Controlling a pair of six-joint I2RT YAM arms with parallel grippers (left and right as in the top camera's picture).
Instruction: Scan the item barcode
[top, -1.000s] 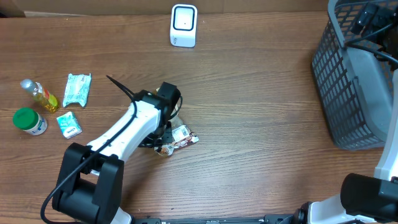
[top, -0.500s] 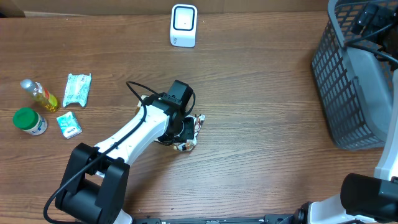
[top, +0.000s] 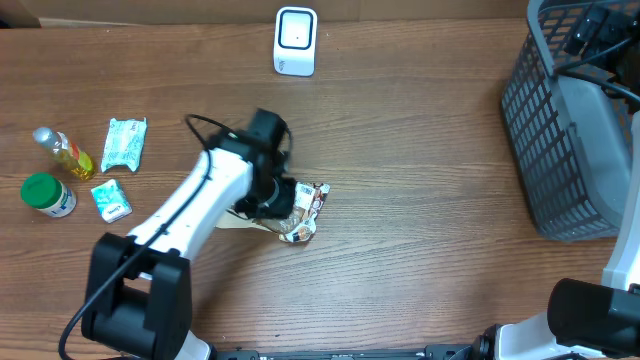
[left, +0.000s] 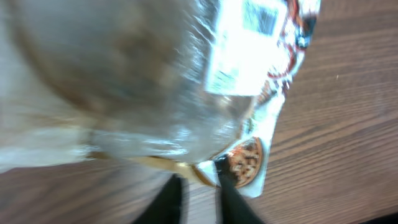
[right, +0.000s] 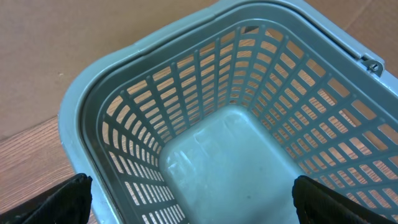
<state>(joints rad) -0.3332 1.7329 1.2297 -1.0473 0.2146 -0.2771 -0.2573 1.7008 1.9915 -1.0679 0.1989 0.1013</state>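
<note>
**Overhead.** The left arm reaches to the middle of the table (top: 430, 260). The left gripper (top: 275, 197) points down and to the right. The snack packet (top: 303, 210) lies flat on the wood partly under it, its left end sticking out to the left of the gripper head. The wrist hides the jaws from above. The scanner (top: 295, 41) stands at the far edge, well apart from the packet. The basket (top: 560, 150) sits at the right, cut off by the frame. At the far left are a bottle (top: 62, 152), a green-lidded jar (top: 48, 195) and two small packets (top: 124, 143), all well apart from the arm.

**Left wrist.** The packet fills most of the frame, blurred and washed out by glare. A white barcode label (left: 258, 17) faces the camera at the top but is too soft to read. The dark fingers (left: 239, 199) rise from the bottom edge, parted a little, with bare wood showing between them. The packet's near seam lies right at their tips. I cannot tell whether it touches them.

**Right wrist.** The right gripper (right: 193, 202) hangs over the basket. Its jaws are spread wide with nothing between them. Only the two tips show, one at each bottom corner.
</note>
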